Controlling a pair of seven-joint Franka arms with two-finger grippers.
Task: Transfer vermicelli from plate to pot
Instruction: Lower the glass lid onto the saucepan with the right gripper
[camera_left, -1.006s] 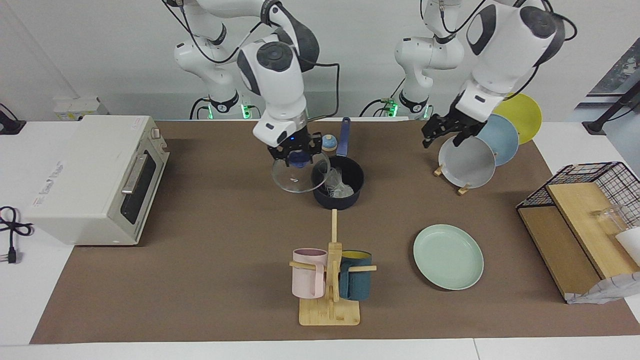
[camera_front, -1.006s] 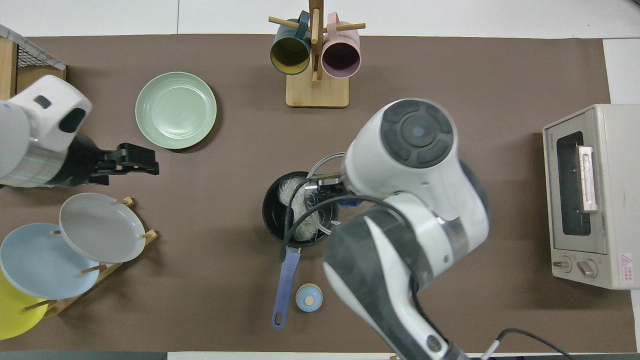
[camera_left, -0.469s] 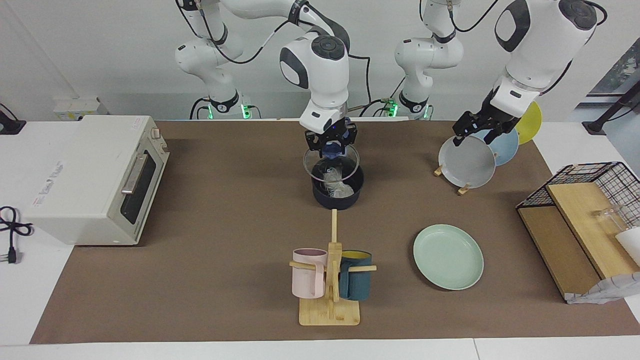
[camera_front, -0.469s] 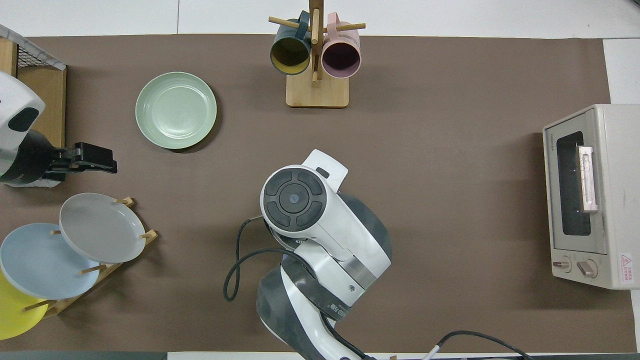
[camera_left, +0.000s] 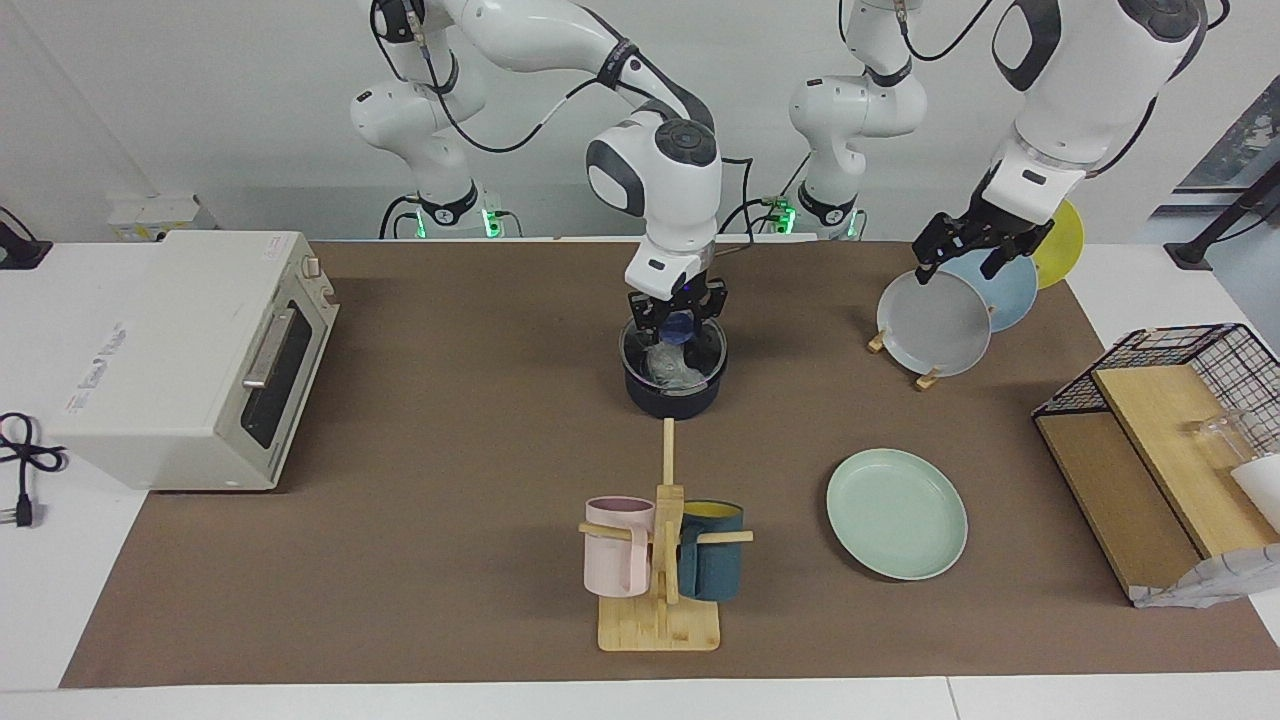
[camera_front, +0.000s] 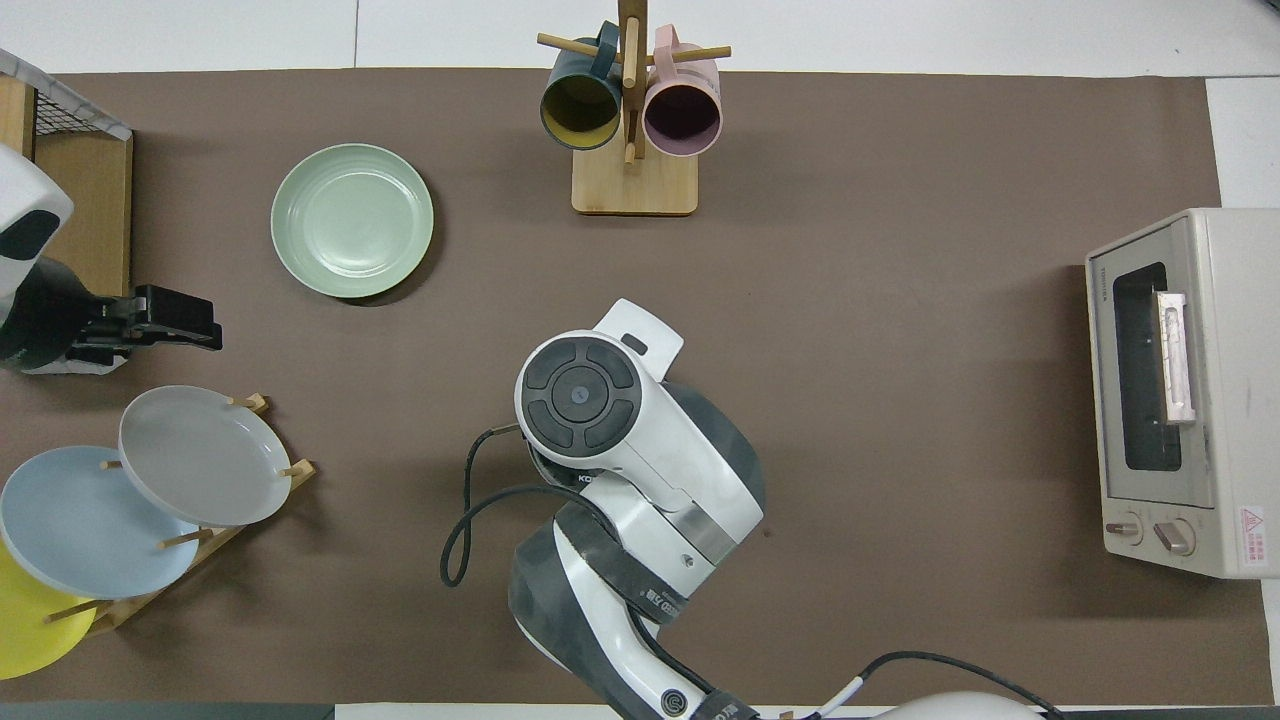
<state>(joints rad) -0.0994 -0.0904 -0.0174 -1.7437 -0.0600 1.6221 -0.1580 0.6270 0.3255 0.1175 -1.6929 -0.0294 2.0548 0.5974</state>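
The pot stands mid-table, near the robots. The vermicelli lies inside it, seen through a clear glass lid that rests level on or just above the pot's rim. My right gripper is shut on the lid's blue knob, straight above the pot. In the overhead view the right arm hides the pot and its handle. The mint-green plate is bare, toward the left arm's end. My left gripper is open and empty in the air over the plate rack.
A plate rack holds grey, light-blue and yellow plates near the left arm. A mug tree with a pink and a teal mug stands farther from the robots than the pot. A toaster oven and a wire basket sit at the table's ends.
My right gripper carried the glass lid from beside the pot to over it and lowered it to the rim. My left gripper drew back from over the table to over the rack.
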